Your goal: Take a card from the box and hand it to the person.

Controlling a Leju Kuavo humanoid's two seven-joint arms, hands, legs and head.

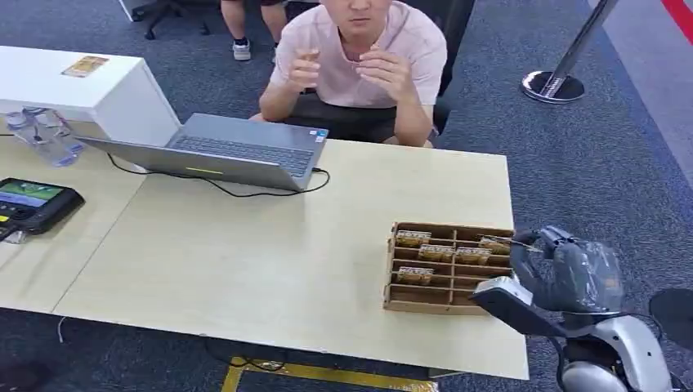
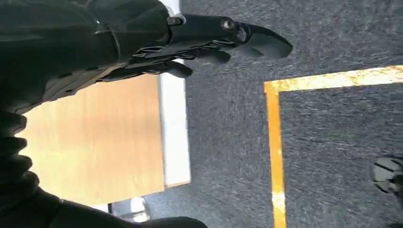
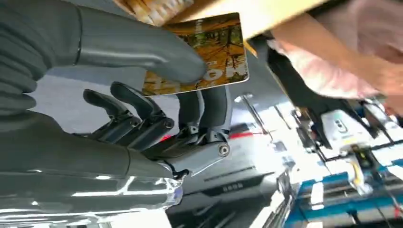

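Observation:
A brown cardboard box (image 1: pixel 449 265) with slotted compartments stands near the table's right front corner, and several yellow-printed cards stand in its slots. My right hand (image 1: pixel 572 271) hovers at the box's right edge. In the right wrist view this hand (image 3: pixel 142 118) pinches a card (image 3: pixel 211 52) with an autumn-tree print between thumb and fingers. The person (image 1: pixel 359 57) in a pink shirt sits across the table with both hands raised at chest height. My left hand (image 2: pixel 190 42) hangs beside the table edge over the carpet, fingers stretched out and holding nothing.
On the light wooden table (image 1: pixel 270 261), an open laptop (image 1: pixel 221 151) with its cable lies at the far side and a tablet (image 1: pixel 33 200) and water bottles (image 1: pixel 45 135) at the left. A white cabinet (image 1: pixel 73 86) stands behind. A stanchion base (image 1: pixel 553 86) is far right.

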